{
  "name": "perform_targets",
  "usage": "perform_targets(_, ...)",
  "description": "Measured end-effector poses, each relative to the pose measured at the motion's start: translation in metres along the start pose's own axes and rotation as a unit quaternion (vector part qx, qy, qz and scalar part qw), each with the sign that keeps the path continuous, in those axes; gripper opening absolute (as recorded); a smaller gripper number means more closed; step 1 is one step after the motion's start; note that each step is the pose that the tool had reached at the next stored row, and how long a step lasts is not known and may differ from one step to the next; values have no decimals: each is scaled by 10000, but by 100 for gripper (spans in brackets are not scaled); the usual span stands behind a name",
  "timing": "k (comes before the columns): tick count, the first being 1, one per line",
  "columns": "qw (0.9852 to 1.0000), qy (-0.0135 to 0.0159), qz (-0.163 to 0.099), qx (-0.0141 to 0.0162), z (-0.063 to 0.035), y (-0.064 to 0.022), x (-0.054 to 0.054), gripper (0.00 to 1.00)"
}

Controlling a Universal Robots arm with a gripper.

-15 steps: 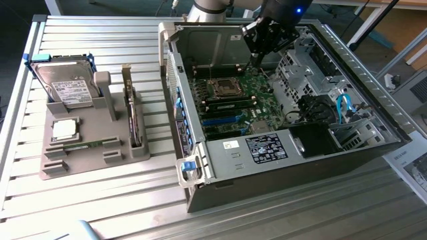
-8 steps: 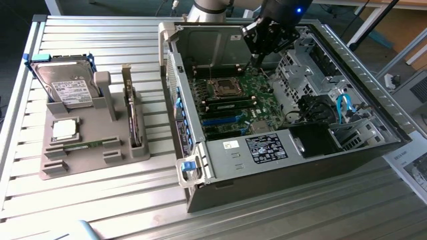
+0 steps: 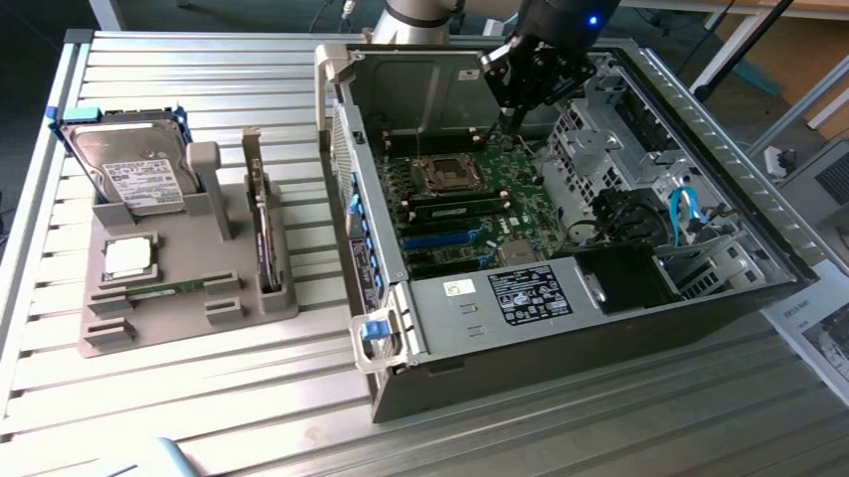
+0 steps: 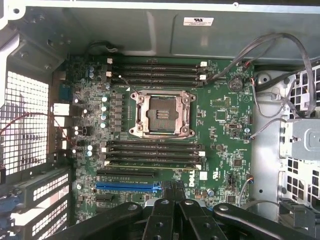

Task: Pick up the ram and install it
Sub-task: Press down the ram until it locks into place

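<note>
Gripper (image 3: 527, 94): pressed together, nothing held, hung over the open case (image 3: 743, 199), upper centre of frame.
Ram (image 3: 170, 287): seated in the grey holder (image 3: 159, 318), left of frame.
Progress: pickup not yet made; motherboard slots (image 4: 155, 150) seen unfilled.

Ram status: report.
Claw shut, empty, over motherboard. Ram lying in gray holder, outside the case. Nothing on it.

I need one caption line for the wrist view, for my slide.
Shut gripper above the motherboard inside the open computer case, empty processor socket between memory slots.
</note>
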State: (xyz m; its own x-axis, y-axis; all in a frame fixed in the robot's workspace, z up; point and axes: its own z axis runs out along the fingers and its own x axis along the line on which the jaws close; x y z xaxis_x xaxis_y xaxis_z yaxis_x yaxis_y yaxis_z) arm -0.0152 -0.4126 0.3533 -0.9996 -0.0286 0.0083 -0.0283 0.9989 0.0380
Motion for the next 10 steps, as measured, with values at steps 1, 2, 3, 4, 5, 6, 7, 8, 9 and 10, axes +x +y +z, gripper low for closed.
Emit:
perform_targets(1,10000,0,0,0,1,1,0,10)
perform_targets(2,10000,0,0,0,0,1,0,10)
perform_targets(3,10000,0,0,0,0,0,0,10)
perform_targets(4,10000,0,0,2,1,1,0,10)
perform_targets(5,10000,0,0,7,1,3,0,10)
perform_targets(6,10000,0,0,8,1,2,0,10)
perform_targets(7,10000,0,0,8,1,2,0,10)
perform_targets(8,10000,0,0,8,1,2,0,10)
perform_targets(9,10000,0,0,8,1,2,0,10)
perform_targets(10,10000,0,0,8,1,2,0,10)
